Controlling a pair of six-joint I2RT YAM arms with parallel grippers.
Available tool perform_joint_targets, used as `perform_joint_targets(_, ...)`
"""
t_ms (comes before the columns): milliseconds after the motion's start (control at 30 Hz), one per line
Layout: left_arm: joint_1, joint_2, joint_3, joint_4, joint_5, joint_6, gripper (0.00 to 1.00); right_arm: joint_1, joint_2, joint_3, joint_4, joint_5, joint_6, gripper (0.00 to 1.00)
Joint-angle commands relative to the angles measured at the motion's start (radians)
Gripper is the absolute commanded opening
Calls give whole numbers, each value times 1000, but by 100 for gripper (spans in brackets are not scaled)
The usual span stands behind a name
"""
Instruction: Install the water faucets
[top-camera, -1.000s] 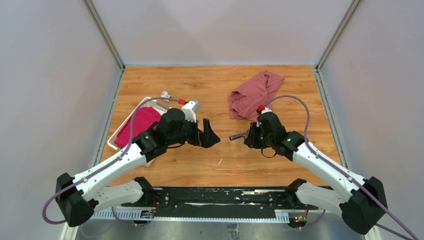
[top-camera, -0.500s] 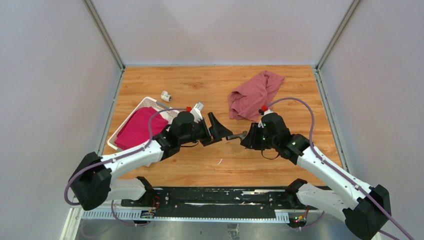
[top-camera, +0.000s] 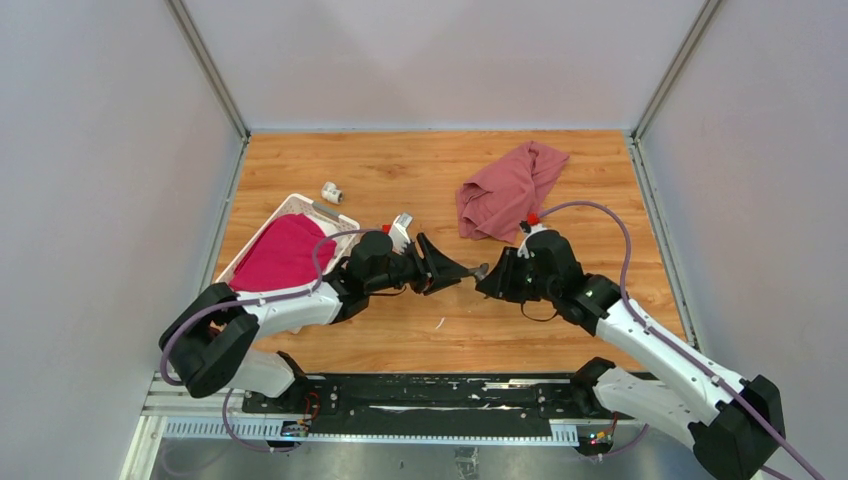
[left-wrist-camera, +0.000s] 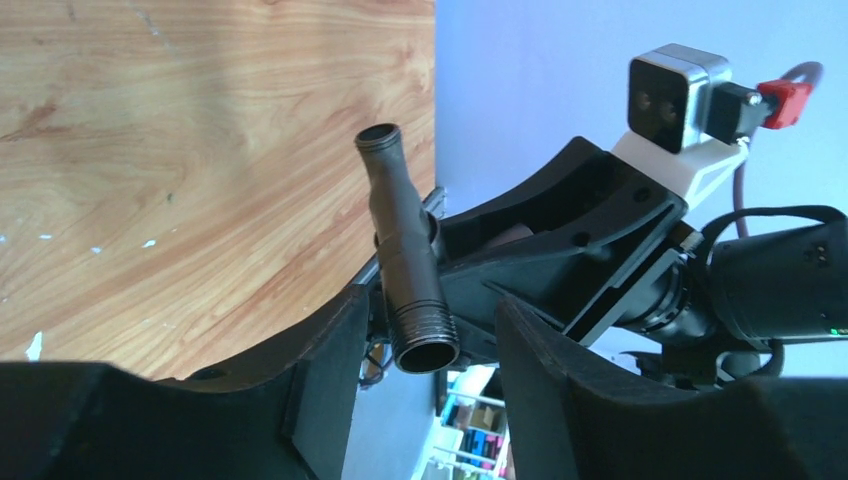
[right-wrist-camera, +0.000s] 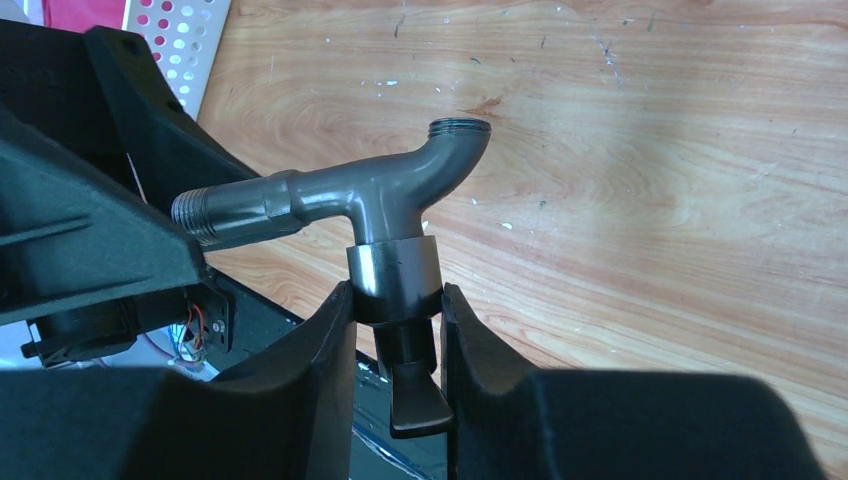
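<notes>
The dark grey T-shaped tap (top-camera: 478, 270) hangs above the mid table between both arms. My right gripper (right-wrist-camera: 397, 295) is shut on the tap's shiny valve collar (right-wrist-camera: 393, 272), with the handle tab between its fingers. The tap's threaded inlet (right-wrist-camera: 205, 215) points left and its curved spout (right-wrist-camera: 455, 145) points away. My left gripper (left-wrist-camera: 430, 320) is open around that threaded end of the tap (left-wrist-camera: 405, 270), with a gap on each side. The stubby white fitting (top-camera: 331, 191) lies on the table at the back left, apart from both grippers.
A dusty-red cloth (top-camera: 508, 190) lies crumpled at the back right. The white slatted basket (top-camera: 300, 205) with magenta fabric (top-camera: 283, 252) sits at the left, behind the left arm. Grey walls enclose the table on three sides.
My left arm has stretched right until its fingers straddle the tap's threaded end, and its jaws have narrowed. The right gripper has shifted slightly left with the tap still held.
</notes>
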Motion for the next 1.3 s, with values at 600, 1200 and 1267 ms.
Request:
perform_joint_targets(600, 83, 26, 17, 210, 293, -5, 0, 14, -23, 141, -78, 16, -241, 86)
perform_joint_targets(1200, 168, -324, 84, -67, 383, 620, 0, -284, -123, -47, 441, -721, 114, 96)
perform_joint_targets(1267, 168, -308, 109, -71, 424, 633, 0, -284, -129, -102, 588, -768, 192, 96)
